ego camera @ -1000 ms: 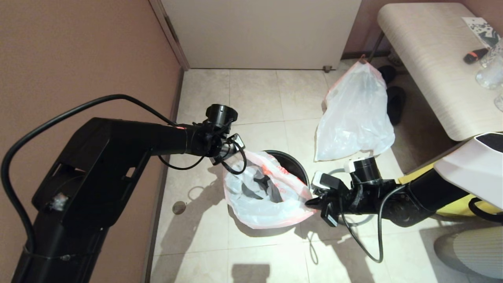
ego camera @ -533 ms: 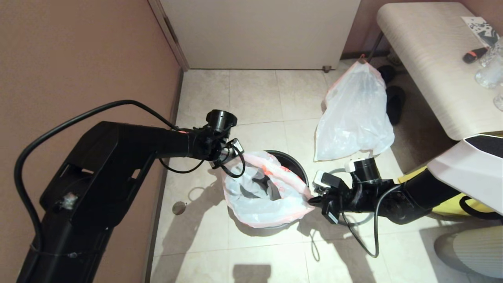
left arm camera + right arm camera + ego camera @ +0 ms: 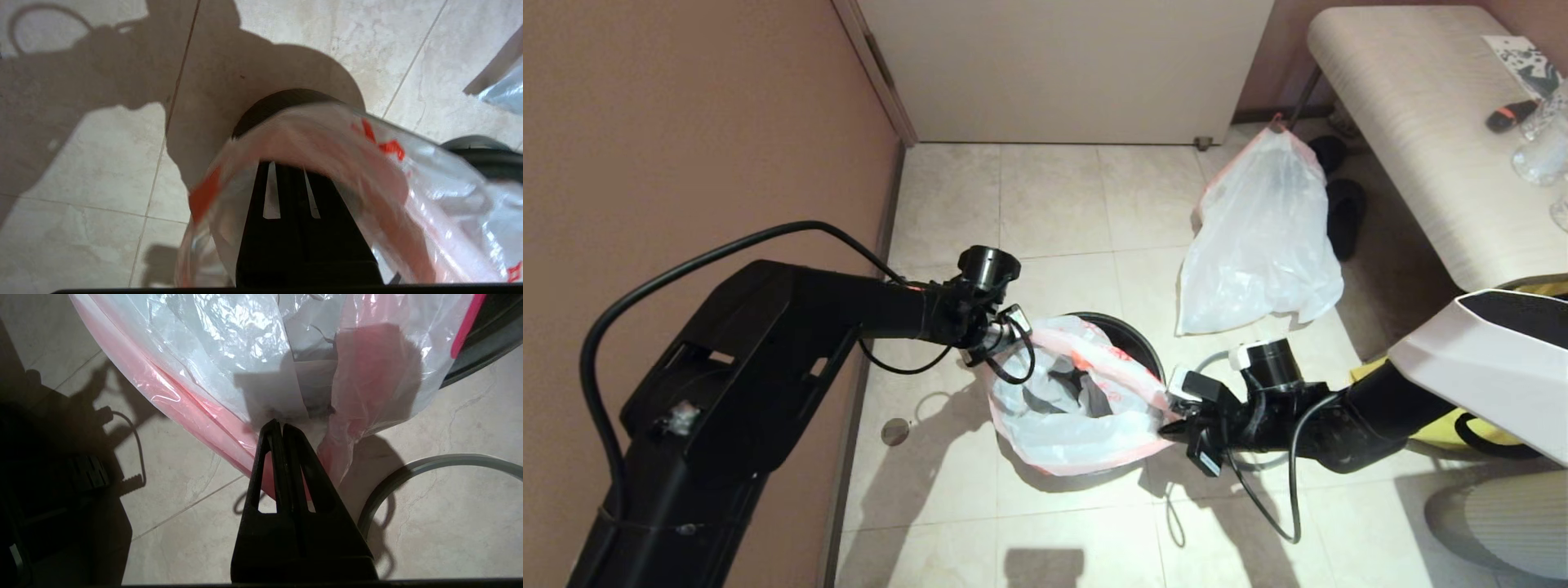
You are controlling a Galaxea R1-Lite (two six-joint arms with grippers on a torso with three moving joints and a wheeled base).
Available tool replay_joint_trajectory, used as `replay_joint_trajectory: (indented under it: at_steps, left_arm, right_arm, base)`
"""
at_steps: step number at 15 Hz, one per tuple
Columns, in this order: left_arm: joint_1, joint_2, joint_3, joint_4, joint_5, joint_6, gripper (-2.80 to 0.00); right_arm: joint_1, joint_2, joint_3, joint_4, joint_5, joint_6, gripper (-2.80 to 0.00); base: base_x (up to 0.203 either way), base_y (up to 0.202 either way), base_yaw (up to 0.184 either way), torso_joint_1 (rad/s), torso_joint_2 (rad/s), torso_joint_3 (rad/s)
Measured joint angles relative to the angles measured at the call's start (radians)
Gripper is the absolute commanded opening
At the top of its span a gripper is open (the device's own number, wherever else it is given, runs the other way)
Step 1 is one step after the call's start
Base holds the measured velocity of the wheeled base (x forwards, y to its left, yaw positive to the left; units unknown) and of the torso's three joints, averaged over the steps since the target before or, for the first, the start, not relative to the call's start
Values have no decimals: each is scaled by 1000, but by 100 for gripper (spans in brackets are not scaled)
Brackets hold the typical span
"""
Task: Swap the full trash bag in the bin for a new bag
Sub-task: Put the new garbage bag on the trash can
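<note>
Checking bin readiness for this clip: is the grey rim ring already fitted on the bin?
No: in the right wrist view the grey ring lies on the floor tiles beside the new bag, not on the bin.

a pale bench (image 3: 1413, 122) stands at the far right, carrying a black-and-red marker (image 3: 1508, 116) and clear glasses (image 3: 1538, 155); dark slippers (image 3: 1345, 214) lie beneath on the tiled floor (image 3: 1054, 196).
</note>
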Motion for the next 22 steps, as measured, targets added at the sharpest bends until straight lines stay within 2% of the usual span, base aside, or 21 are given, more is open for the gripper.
replay_joint_trajectory:
  at_steps: [3, 12, 15, 19, 22]
  left_arm:
    - [-14, -12, 68, -59, 1, -8, -280]
    - [20, -44, 129, -73, -1, -11, -280]
    - [20, -39, 166, -121, -16, -10, -280]
    - [27, 0, 155, -124, -17, -9, -280]
    - [50, 25, 110, -124, -16, -10, -280]
  right_arm:
    - [3, 28, -16, 3, 0, 0, -280]
    - [26, 67, -18, 36, -16, -3, -280]
    - [27, 106, -41, 54, -20, -2, -280]
    - [15, 144, -71, 55, -19, 3, -280]
    - [-1, 155, -93, 38, -18, 38, -280]
  base:
    - [0, 0, 0, 0, 0, 0]
    - [0, 0, 0, 0, 0, 0]
    - [0, 0, 0, 0, 0, 0]
    - [0, 0, 0, 0, 0, 0]
    - [0, 0, 0, 0, 0, 0]
